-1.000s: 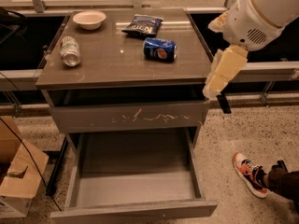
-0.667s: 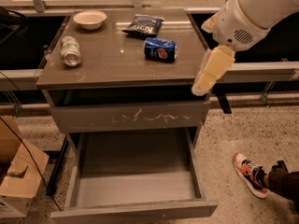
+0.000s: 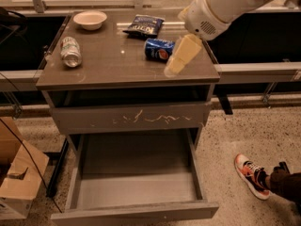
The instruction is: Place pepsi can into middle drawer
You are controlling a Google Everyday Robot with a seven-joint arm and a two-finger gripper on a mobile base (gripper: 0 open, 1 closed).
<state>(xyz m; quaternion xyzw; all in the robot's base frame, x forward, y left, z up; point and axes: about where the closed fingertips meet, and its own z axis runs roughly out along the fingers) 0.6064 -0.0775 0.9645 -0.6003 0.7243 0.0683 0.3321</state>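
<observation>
Tool [image 3: 173, 68] upper right, angled down-left

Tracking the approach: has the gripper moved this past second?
Yes. The gripper has moved left, from beyond the right edge of the cabinet top to over it, just right of the pepsi can.

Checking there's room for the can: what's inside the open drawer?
The middle drawer shows only its bare grey floor; anything further back under the scratched drawer front is covered. The pepsi can lies on the cabinet top, the gripper close beside it.
</observation>
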